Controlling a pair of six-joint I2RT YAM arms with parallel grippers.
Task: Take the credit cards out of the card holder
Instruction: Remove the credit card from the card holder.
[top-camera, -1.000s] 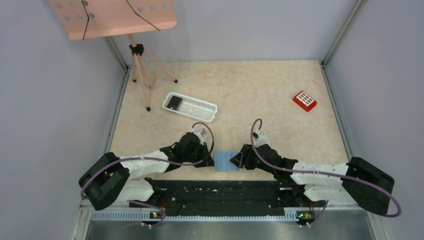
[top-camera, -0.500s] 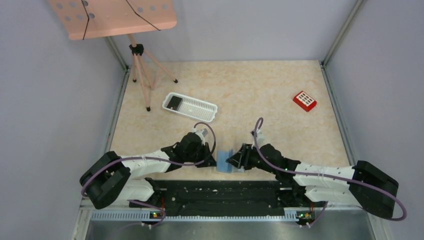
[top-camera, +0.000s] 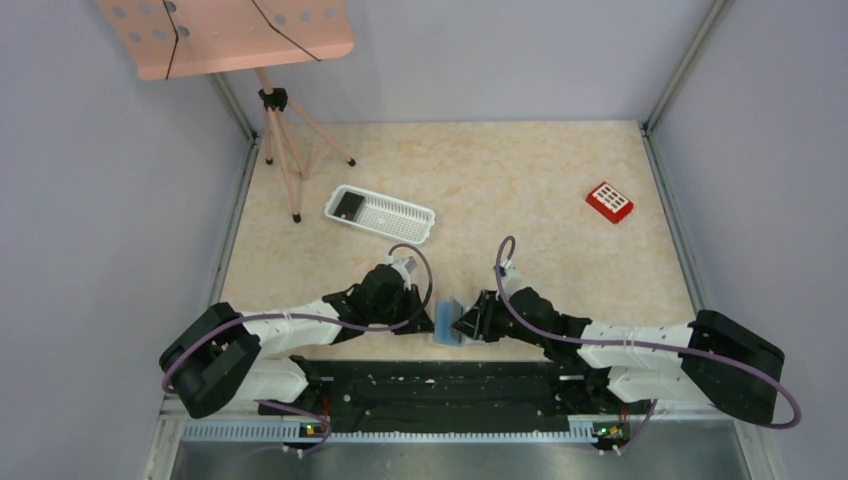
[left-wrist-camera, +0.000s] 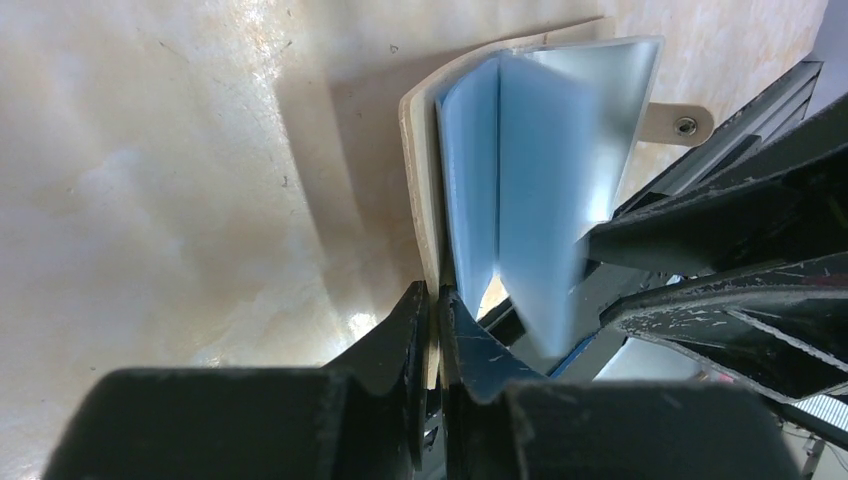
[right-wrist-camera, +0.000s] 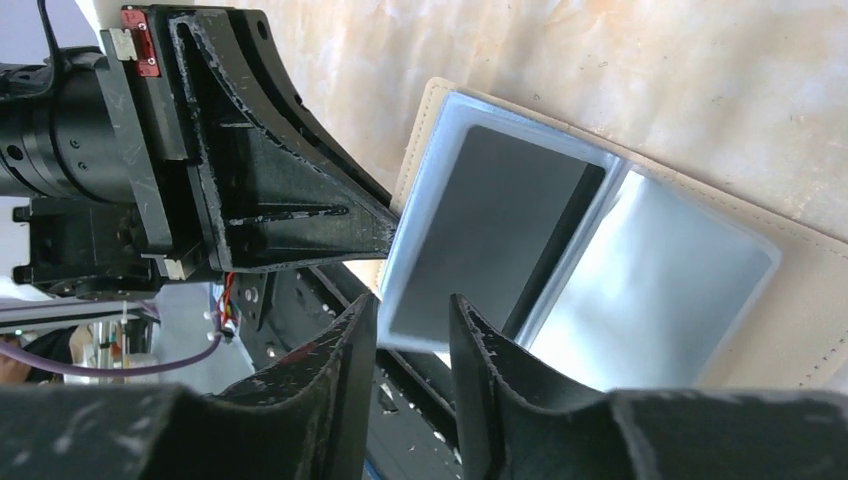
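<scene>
Card holder: the card holder (top-camera: 447, 322) lies at 6 o'clock on the table (top-camera: 520, 170), by the near edge, partly open between the two grippers.
Its look: a cream cover (left-wrist-camera: 415, 150) outside and pale blue see-through leaves (left-wrist-camera: 520, 160) inside. A snap tab (left-wrist-camera: 675, 123) sticks out at the right side.
Left gripper: the left gripper (left-wrist-camera: 432, 300) is at 9 o'clock of the card holder. Its fingers are together and clamped on the edge of the cream cover.
Right gripper: the right gripper (right-wrist-camera: 410, 325) is at 3 o'clock of the card holder. Its fingers (right-wrist-camera: 350, 340) are a narrow gap apart. The lower edge of a raised leaf (right-wrist-camera: 480, 230) lies across that gap, and no pinch on it shows.
Leaf: it stands up from the cover and looks dark inside. Whether that is a card, I cannot tell.
Basket: a white basket (top-camera: 385, 214) sits at 10 o'clock of the card holder, well apart, with a dark flat item (top-camera: 348, 205) in its left end.
Red box: the red box (top-camera: 609, 201) sits at 2 o'clock, well apart.
Stand: a pink stand (top-camera: 225, 35) on a tripod is at 11 o'clock, in the far left corner.
</scene>
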